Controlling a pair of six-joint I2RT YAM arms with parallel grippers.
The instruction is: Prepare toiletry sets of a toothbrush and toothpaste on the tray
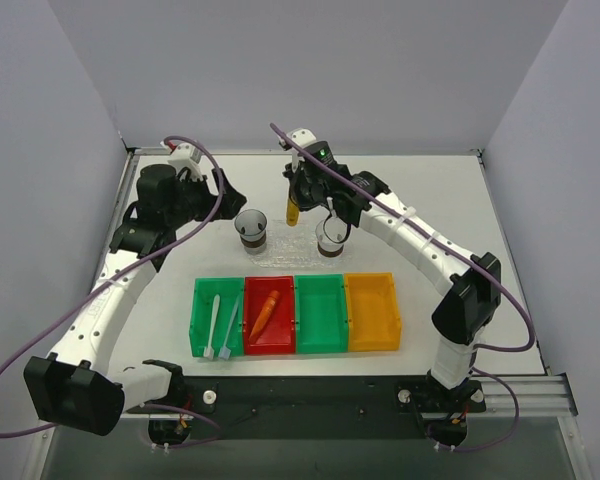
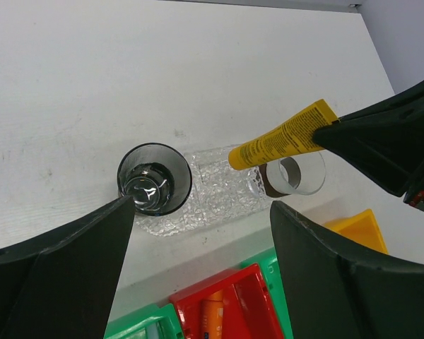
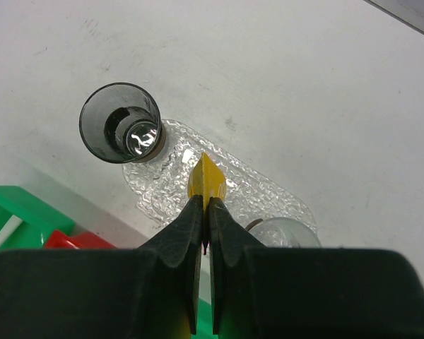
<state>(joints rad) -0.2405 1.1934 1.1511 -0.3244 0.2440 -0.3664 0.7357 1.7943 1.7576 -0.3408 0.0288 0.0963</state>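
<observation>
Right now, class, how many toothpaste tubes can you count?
2. A yellow tube in the right gripper over the tray; an orange tube in the red bin. None looks hidden.

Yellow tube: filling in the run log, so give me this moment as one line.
right fingers: shut on yellow tube, over tray | left fingers: open, empty | toothbrushes: left green bin | orange tube: red bin

The left arm and right arm both wear white shells between black joint housings. A purple cable loops back from behind each gripper. The fingers are broad matte black wedges; a green light glows just behind the right gripper.
</observation>
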